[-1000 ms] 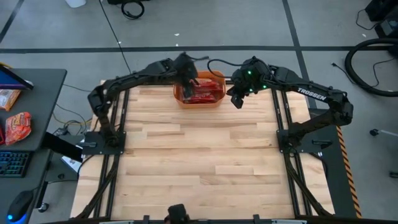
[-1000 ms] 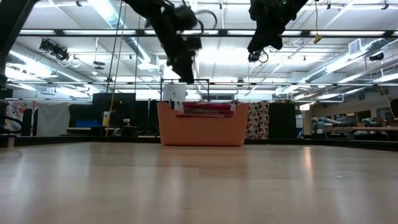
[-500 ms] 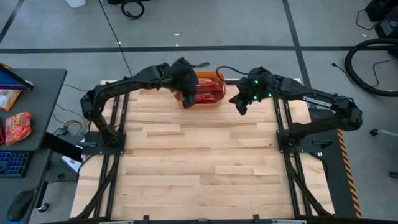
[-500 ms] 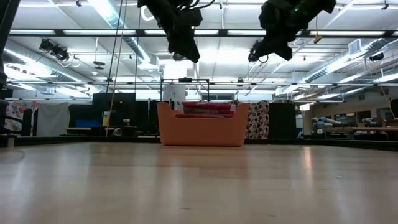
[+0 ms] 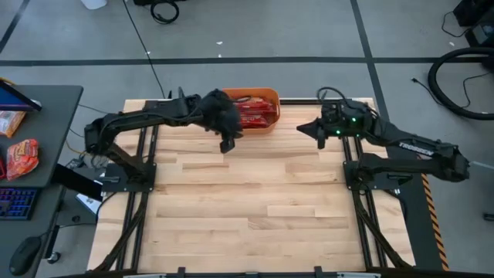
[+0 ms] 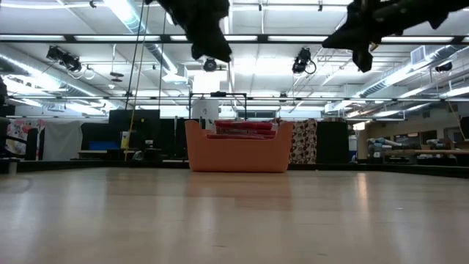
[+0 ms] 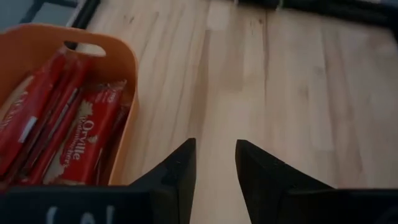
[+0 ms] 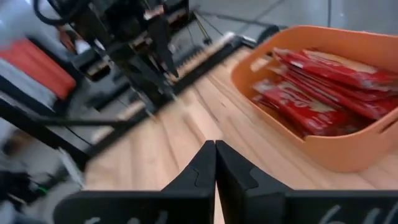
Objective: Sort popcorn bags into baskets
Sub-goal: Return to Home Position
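Popcorn bags, flat red foil packets with cream pictures (image 5: 255, 113), lie stacked inside the orange rounded plastic tub (image 5: 275, 108) at the far edge of the pale wooden plank table (image 5: 247, 201). The left gripper (image 5: 228, 144) hangs raised just beside the tub's near corner, its fingers (image 7: 180, 171) a narrow gap apart and holding nothing, with bare boards ahead of it. The right gripper (image 5: 305, 128) hovers near the tub's opposite side, fingers pressed together, empty, over open tabletop.
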